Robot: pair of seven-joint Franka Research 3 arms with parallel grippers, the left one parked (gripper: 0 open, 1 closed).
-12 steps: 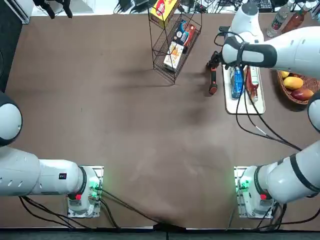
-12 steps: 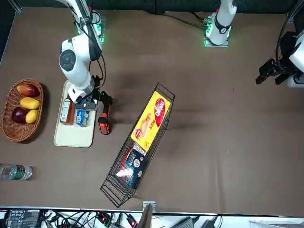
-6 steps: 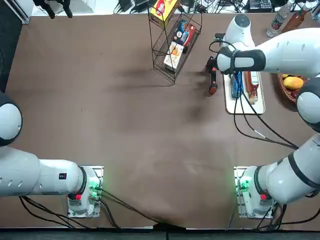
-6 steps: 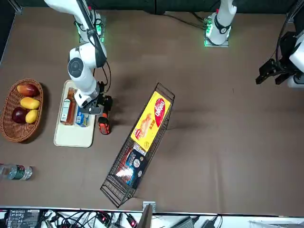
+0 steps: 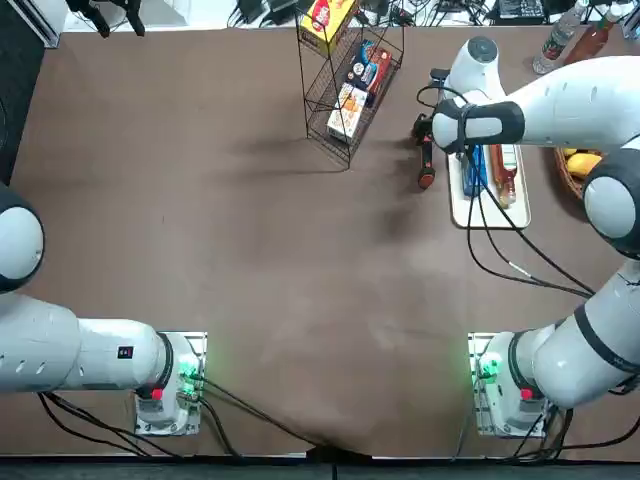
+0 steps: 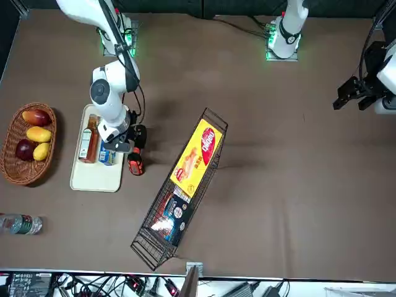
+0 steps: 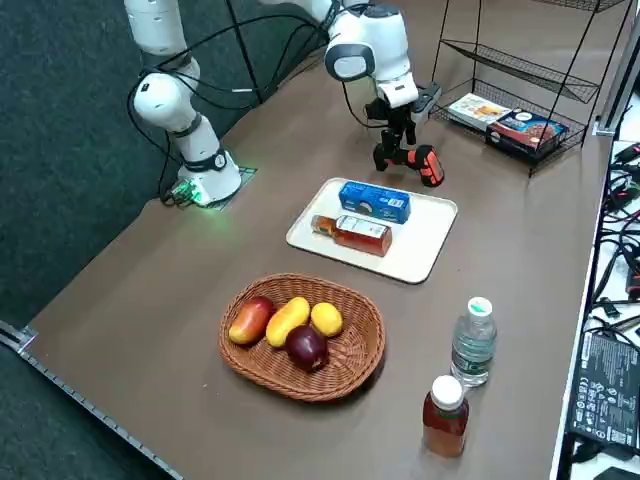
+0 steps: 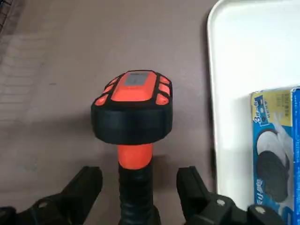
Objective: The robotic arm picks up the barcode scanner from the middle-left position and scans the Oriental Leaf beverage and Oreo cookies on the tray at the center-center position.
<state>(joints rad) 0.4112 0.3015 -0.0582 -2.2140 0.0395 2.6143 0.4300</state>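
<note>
One right gripper astride barcode scanner

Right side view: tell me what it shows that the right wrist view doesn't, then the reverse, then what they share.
Only the right side view: the Oriental Leaf beverage lying on the tray, the wicker fruit basket, and an upright clear bottle and white-capped brown bottle.
Only the right wrist view: the grey panel on the scanner's head.
Both: the tray, the Oreo cookies, the barcode scanner, and the right gripper at its handle, fingers open.
</note>
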